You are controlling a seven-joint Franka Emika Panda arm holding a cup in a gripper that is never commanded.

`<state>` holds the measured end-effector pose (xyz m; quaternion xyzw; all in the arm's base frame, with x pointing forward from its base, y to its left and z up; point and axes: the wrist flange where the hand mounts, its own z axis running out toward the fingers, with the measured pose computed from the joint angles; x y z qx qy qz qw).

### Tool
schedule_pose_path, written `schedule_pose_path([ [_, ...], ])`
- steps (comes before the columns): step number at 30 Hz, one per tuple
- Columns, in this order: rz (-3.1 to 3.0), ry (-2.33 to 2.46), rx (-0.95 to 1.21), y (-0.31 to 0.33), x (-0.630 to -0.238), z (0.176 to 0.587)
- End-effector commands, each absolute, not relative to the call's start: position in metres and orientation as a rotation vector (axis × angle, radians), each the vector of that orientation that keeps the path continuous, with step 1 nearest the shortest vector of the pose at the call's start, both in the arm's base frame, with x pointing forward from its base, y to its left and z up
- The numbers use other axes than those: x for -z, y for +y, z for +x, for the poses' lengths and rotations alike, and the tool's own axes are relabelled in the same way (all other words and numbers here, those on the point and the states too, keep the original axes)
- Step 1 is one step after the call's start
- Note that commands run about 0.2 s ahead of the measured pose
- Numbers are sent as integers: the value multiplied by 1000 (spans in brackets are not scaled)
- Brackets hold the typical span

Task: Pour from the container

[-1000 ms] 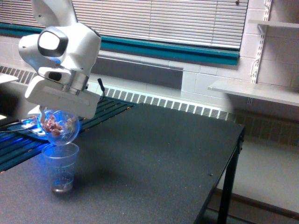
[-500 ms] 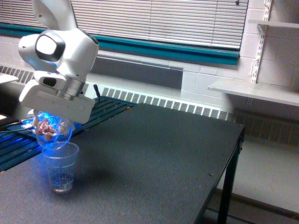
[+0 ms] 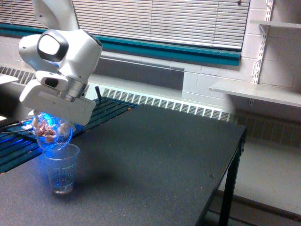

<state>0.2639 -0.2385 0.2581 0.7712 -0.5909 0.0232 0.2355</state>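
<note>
The gripper (image 3: 52, 126) fingers are hidden behind the white hand housing and the tilted container (image 3: 52, 134), so their grip cannot be made out. The pinkish contents (image 3: 47, 130) inside are too blurred to identify. The arm (image 3: 51, 14) runs off the top edge. The counter (image 3: 155, 160) is cut off by the bottom and left edges.

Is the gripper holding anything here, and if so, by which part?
Yes: the gripper holds the clear, smooth-walled plastic cup with pinkish pieces inside, tipped over a marked cup. The contact point is hidden behind the hand.
</note>
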Motion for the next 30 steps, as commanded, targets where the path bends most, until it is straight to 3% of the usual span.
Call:
schedule_pose_path([
  [1, 2141, -1548, -44, -231, -256, 272],
  [30, 2125, -1474, -18, -235, -262, 273],
])
